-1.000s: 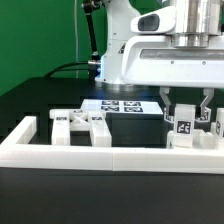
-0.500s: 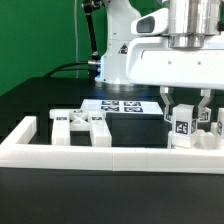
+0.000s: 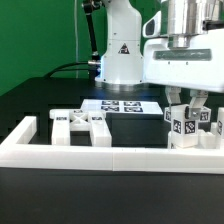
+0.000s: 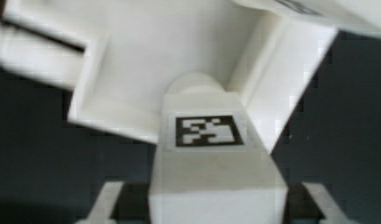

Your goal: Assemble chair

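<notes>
Wrist view: grips a tagged chair piece (image 4: 208, 150) in the clenched claw (image 3: 186, 110), holding it upright, likely to fit against the larger white part (image 4: 151, 80).

The black worktop (image 3: 30, 100) carries a long white border frame (image 3: 110, 152) across its middle. Just behind it, at the exterior view's left, lies a chair piece (image 3: 80, 125) (three tags showing). The marker board (image 3: 122, 104) lies farther back. A tagged chair block (image 3: 185, 128) at the right seems to rest there.
</notes>
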`<state>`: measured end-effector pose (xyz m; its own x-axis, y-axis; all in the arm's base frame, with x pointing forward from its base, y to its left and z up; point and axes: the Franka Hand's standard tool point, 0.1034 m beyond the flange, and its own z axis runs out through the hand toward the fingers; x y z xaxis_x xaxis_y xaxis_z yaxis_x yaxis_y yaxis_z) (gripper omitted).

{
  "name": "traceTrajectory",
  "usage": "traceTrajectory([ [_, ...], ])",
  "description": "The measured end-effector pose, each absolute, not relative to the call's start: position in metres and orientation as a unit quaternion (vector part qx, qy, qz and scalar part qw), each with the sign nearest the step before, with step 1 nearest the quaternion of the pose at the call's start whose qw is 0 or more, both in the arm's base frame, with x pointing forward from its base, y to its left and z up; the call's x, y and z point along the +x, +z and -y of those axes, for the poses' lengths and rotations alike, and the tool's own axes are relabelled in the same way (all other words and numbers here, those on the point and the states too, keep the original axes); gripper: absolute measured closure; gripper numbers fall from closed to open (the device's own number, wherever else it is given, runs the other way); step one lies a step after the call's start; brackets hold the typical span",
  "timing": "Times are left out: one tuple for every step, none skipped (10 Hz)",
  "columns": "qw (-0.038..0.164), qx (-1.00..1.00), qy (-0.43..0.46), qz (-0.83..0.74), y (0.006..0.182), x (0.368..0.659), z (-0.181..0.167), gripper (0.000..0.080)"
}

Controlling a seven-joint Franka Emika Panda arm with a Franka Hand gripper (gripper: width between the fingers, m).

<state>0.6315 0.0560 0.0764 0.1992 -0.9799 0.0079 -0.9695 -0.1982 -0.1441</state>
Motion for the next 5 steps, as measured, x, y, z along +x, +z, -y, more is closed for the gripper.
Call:
traceTrajectory([
  [0.053,-0.756,-0.046,-0.651,0.0764,0.6314,-0.0570,0.0509],
  [0.055,-0.723,-0.042,-0.687,0.0766,0.6314,-0.0565,0.0509],
  [0.058,-0.700,-0.040,-0.710,0.0765,0.6314,-0.0562,0.0509],
  [0.058,-0.693,-0.039,-0.718,0.0765,0.6313,-0.0565,0.0509],
  [0.058,-0.686,-0.039,-0.724,0.0765,0.6314,-0.0564,0.0509],
])
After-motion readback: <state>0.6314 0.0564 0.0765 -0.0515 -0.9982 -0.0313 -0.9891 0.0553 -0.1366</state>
